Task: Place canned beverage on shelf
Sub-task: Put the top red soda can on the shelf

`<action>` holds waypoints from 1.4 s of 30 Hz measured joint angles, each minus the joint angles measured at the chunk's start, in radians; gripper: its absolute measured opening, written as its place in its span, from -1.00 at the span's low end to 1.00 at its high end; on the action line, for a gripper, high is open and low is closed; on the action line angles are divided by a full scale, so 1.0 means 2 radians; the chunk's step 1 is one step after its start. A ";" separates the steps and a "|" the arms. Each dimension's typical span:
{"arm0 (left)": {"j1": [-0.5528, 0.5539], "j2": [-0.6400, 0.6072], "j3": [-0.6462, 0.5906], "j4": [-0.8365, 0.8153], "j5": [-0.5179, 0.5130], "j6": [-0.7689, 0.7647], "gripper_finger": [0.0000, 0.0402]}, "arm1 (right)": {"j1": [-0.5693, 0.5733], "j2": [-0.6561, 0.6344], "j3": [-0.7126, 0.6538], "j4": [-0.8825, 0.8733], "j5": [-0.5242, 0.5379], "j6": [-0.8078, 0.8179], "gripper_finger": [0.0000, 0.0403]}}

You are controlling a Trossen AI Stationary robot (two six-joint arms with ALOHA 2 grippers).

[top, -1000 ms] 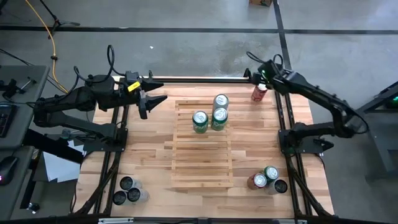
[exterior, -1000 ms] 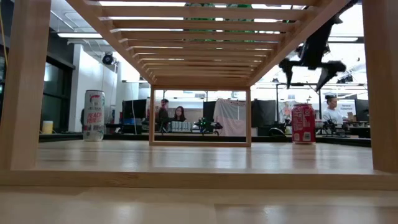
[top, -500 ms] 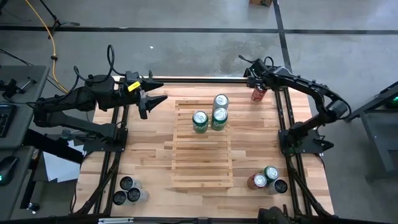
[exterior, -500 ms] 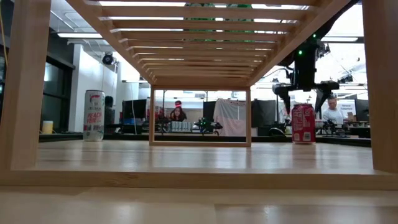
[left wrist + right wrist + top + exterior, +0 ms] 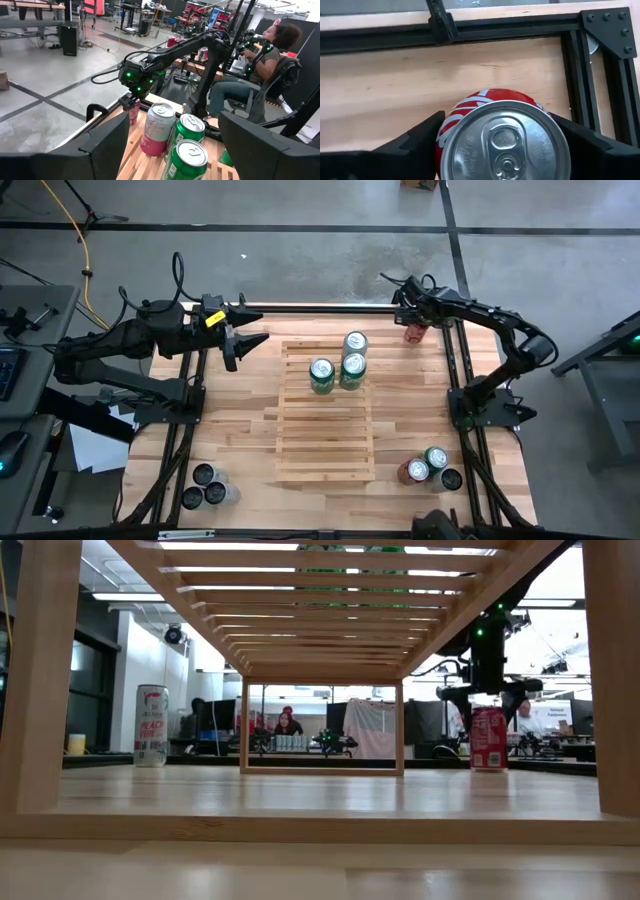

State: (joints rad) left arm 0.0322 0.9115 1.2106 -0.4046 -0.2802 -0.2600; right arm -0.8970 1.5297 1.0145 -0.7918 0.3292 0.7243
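Note:
A red can (image 5: 417, 333) stands upright on the tabletop at the far right, off the slatted shelf (image 5: 325, 435). My right gripper (image 5: 488, 702) points down over it, closing. Its fingers (image 5: 417, 142) stand on either side of the can's silver top (image 5: 505, 137); they are closing against the can's sides. Three cans stand at the shelf's far end: a pale one (image 5: 355, 342) and two green ones (image 5: 321, 375) (image 5: 352, 368). My left gripper (image 5: 248, 340) waits open and empty at the far left, above the table.
Dark-topped cans (image 5: 205, 485) stand at the near left corner, and more cans (image 5: 430, 468) at the near right. A white can (image 5: 151, 725) shows at the left in the low view. The black frame rail (image 5: 470, 30) runs just behind the red can. People sit in the room beyond.
My right gripper has come down from high above the table's far right and has turned to point down at a tilt. Its fingers now reach down around the top of the red can. The can has stayed in place.

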 joint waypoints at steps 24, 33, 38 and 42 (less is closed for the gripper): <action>0.000 0.000 0.000 0.004 -0.024 0.000 0.46 | 0.128 -0.259 0.178 -0.009 -0.064 -0.140 0.41; 0.000 0.001 0.000 0.005 -0.063 0.000 0.46 | 0.275 -0.229 0.210 0.109 -0.060 -0.131 0.41; 0.000 0.012 0.000 0.010 -0.046 0.000 0.46 | 0.361 -0.186 0.210 0.216 -0.072 -0.153 0.41; 0.000 0.029 0.000 0.032 -0.002 0.001 0.46 | 0.406 -0.154 0.210 0.271 -0.076 -0.166 0.41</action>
State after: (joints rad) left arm 0.0315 0.9694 1.2102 -0.3402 -0.2852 -0.2588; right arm -0.0843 1.2212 1.4353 -0.2504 0.1780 0.3921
